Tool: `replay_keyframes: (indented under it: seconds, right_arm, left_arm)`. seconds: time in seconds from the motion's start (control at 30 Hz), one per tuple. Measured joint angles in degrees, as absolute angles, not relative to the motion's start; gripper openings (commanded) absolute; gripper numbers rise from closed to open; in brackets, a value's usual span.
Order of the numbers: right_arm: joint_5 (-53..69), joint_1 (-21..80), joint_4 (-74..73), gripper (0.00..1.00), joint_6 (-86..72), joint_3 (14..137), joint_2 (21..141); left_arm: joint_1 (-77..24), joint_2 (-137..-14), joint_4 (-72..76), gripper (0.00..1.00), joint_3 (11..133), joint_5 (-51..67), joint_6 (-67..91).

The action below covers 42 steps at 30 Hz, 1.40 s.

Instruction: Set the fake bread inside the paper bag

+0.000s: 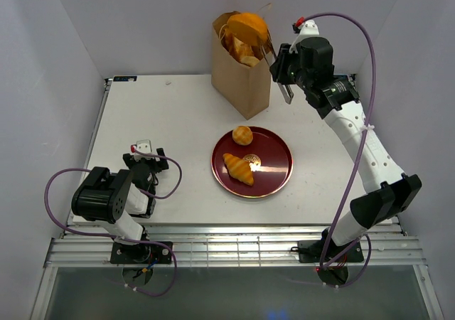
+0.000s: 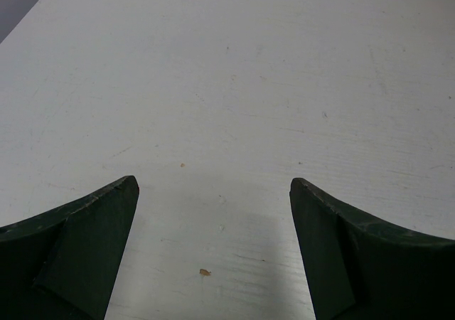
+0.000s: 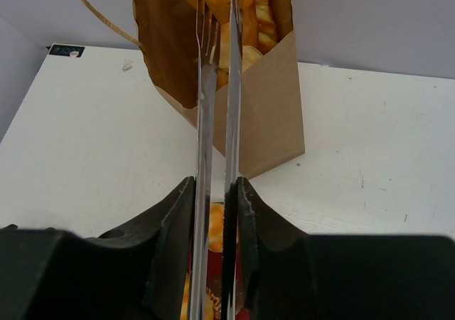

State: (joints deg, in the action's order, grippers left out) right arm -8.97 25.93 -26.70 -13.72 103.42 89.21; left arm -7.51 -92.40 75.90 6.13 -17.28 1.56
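Grey walls close in a white worktop [image 1: 163,135], and the bag [image 1: 245,85] stands upright at its far edge. A large orange bun [image 1: 247,27] sits right at the bag's mouth, above the bread already inside [image 1: 238,50]. We cannot tell whether it touches those pieces.

The bun is pinched between the tips of metal tongs [image 3: 213,121]. The right end effector [image 3: 215,185] is clamped nearly closed on the tongs' two blades. We judge this to be the drop step. The next move calls for easing the squeeze so the blades spring apart and the bun falls in, then lifting away without snagging the rim or handle or tipping the bag.

The right arm is stretched up and forward from its base, with its wrist level with the top of the bag and just to its right. Nearer to us is a dark red plate [image 1: 274,181] carrying a croissant [image 1: 239,168] and a small bun [image 1: 242,134], both yet to be bagged.

The left arm is folded low at the near left. The left end effector [image 2: 213,192] is spread wide over bare worktop and holds nothing.
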Motion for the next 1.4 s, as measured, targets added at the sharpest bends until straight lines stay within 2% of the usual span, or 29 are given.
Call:
replay_keyframes:
  seconds: [0.07,0.47,0.63,0.8,0.97,1.2,1.4]
  right_arm:
    - [-8.8,25.8,-26.7,0.42,-14.1,103.4,89.5]
    - [-7.3,25.5,-25.1,0.5,-14.6,103.4,89.6]
    - [-6.3,25.2,-24.9,0.48,-14.6,103.3,89.5]
    - [-5.6,25.1,-24.9,0.41,-14.5,103.3,88.7]
    - [-5.4,25.1,-24.4,0.4,-14.4,102.4,85.5]
    - [-7.6,25.1,-20.0,0.41,-14.4,92.2,75.0]
    - [-12.3,25.1,-14.8,0.41,-14.9,78.0,66.1]
  left_arm:
    - [-7.5,-92.4,75.9,0.98,6.1,-17.3,1.6]
    - [-7.5,-92.4,75.9,0.98,6.1,-17.3,1.6]
    - [-7.5,-92.4,75.9,0.98,6.1,-17.3,1.6]
    - [-7.5,-92.4,75.9,0.98,6.1,-17.3,1.6]
    - [-7.5,-92.4,75.9,0.98,6.1,-17.3,1.6]
    - [-7.5,-92.4,75.9,0.98,6.1,-17.3,1.6]
    - [-7.5,-92.4,75.9,0.98,6.1,-17.3,1.6]
